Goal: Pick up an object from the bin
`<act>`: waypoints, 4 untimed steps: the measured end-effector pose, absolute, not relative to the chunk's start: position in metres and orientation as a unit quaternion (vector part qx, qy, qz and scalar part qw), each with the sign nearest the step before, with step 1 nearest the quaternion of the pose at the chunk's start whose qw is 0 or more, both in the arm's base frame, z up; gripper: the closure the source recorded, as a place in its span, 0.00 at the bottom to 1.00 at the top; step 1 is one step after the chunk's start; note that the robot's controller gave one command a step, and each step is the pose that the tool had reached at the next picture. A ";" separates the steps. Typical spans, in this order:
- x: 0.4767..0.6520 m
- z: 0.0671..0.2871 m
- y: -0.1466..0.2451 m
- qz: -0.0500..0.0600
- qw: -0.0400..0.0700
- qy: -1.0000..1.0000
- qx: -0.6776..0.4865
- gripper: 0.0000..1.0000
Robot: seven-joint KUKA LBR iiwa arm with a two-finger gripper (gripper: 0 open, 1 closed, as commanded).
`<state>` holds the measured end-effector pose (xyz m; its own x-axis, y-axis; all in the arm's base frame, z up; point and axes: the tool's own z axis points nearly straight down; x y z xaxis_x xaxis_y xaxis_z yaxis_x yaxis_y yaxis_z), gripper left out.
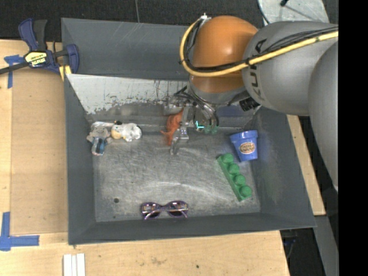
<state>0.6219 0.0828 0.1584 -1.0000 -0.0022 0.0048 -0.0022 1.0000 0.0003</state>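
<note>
My gripper (179,138) hangs low over the back middle of the bin, close to the back wall. A small orange-red thing (170,127) lies right against its left side; whether it is gripped is hidden. A blue cup with a round label (246,145) stands to the right of the gripper. A green strip with round bumps (234,177) lies in front of the cup.
A clear packet with a small pale figure (115,133) lies at the back left. Purple-tinted sunglasses (165,209) rest by the front wall. The arm and its orange cover hang over the bin's back right.
</note>
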 end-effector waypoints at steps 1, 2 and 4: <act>0.624 0.163 0.083 0.000 -0.002 -1.000 0.000 0.00; 0.621 0.132 0.071 0.000 -0.004 -0.999 0.044 0.00; 0.612 0.085 0.069 0.000 -0.002 -0.968 0.251 1.00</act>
